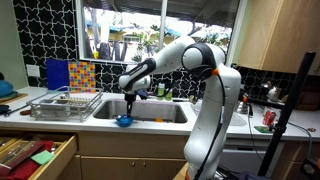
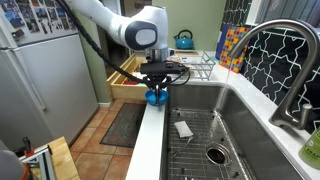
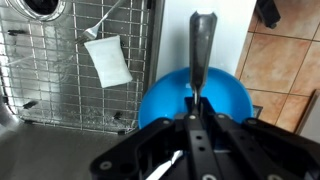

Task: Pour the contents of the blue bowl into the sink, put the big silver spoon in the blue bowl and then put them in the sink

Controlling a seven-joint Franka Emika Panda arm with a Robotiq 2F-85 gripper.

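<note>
The blue bowl (image 3: pixel 195 95) sits on the counter's front rim beside the sink (image 3: pixel 60 90); it shows in both exterior views (image 1: pixel 124 121) (image 2: pixel 156 98). My gripper (image 3: pixel 195 108) hangs directly above the bowl, also in both exterior views (image 1: pixel 130 103) (image 2: pixel 157 83). It is shut on the big silver spoon (image 3: pixel 203 40), which points down into the bowl. I cannot see any contents in the bowl.
A wire grid covers the sink floor (image 2: pixel 200 135), with a white packet (image 3: pixel 107 60) (image 2: pixel 183 129) and the drain (image 2: pixel 215 155). A dish rack (image 1: pixel 65 104) stands beside the sink and the faucet (image 2: pixel 285 60) behind it. A drawer (image 1: pixel 35 155) is open below the counter.
</note>
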